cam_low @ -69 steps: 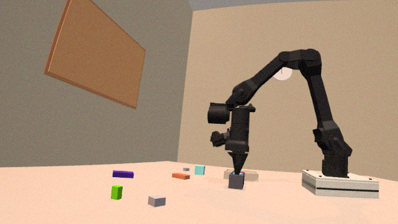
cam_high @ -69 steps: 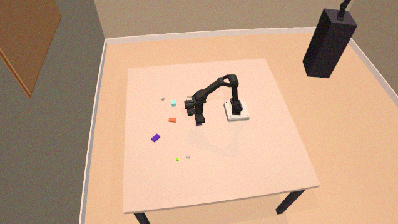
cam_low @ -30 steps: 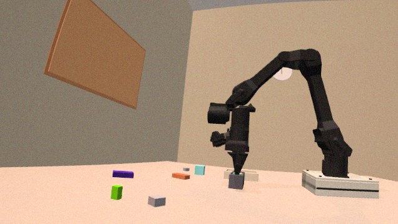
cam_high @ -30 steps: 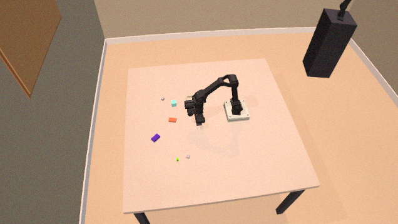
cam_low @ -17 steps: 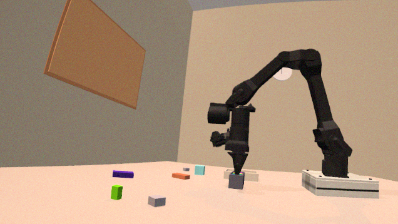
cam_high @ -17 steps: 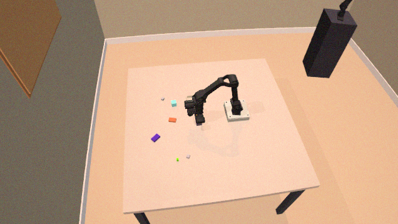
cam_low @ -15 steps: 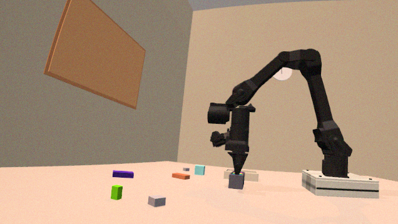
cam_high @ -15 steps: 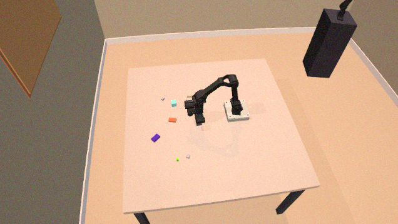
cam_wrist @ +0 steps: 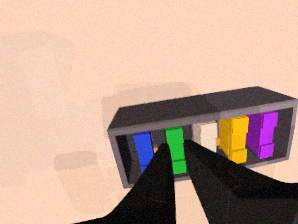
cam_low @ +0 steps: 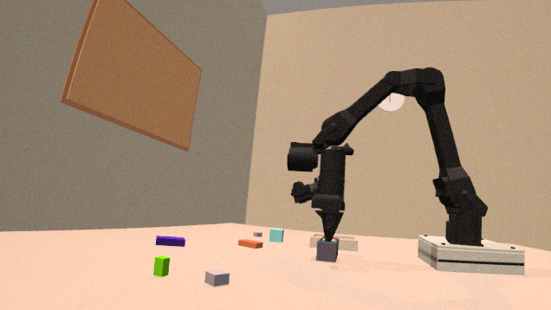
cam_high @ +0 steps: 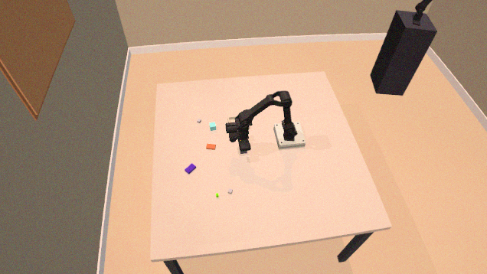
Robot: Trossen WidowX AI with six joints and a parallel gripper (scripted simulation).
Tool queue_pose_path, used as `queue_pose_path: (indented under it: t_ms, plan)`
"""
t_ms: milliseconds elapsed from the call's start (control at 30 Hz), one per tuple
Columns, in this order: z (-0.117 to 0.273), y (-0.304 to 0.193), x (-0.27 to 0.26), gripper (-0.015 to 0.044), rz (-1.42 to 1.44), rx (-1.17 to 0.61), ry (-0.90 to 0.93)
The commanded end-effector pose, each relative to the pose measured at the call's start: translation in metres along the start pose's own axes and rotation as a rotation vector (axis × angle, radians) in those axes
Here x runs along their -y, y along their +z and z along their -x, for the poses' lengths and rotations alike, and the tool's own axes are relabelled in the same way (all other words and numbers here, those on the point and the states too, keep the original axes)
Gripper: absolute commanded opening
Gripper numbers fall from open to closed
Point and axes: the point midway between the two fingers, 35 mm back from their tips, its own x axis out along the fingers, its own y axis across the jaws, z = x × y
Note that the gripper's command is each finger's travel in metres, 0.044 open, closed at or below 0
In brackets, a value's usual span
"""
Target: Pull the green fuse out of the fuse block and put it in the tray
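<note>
The dark grey fuse block (cam_wrist: 200,108) (cam_low: 326,252) stands on the table and holds a row of fuses: blue (cam_wrist: 143,151), green (cam_wrist: 174,136), white (cam_wrist: 208,136), yellow (cam_wrist: 234,137) and purple (cam_wrist: 264,132). My gripper (cam_wrist: 175,148) (cam_low: 330,235) (cam_high: 243,148) points straight down over the block and is shut on the green fuse, which still sits in its slot. In the exterior view the fingertips reach the top of the block. The low beige tray (cam_low: 348,244) (cam_high: 230,119) lies just behind the block.
Loose blocks lie left of the gripper: a cyan cube (cam_high: 212,126) (cam_low: 276,235), an orange block (cam_high: 210,146) (cam_low: 249,243), a purple block (cam_high: 190,168) (cam_low: 170,241), a green cube (cam_high: 217,195) (cam_low: 161,266) and a grey cube (cam_high: 230,191) (cam_low: 217,277). The arm's base plate (cam_high: 299,144) (cam_low: 469,255) is to the right.
</note>
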Motion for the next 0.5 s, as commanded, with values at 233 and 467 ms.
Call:
queue_pose_path:
  t_ms: [233, 467]
  plan:
    - [0.0054, 0.0003, 0.0, 0.0, 0.0, 0.0, 0.0]
    - [0.0088, 0.0004, 0.0, 0.0, 0.0, -0.001, -0.001]
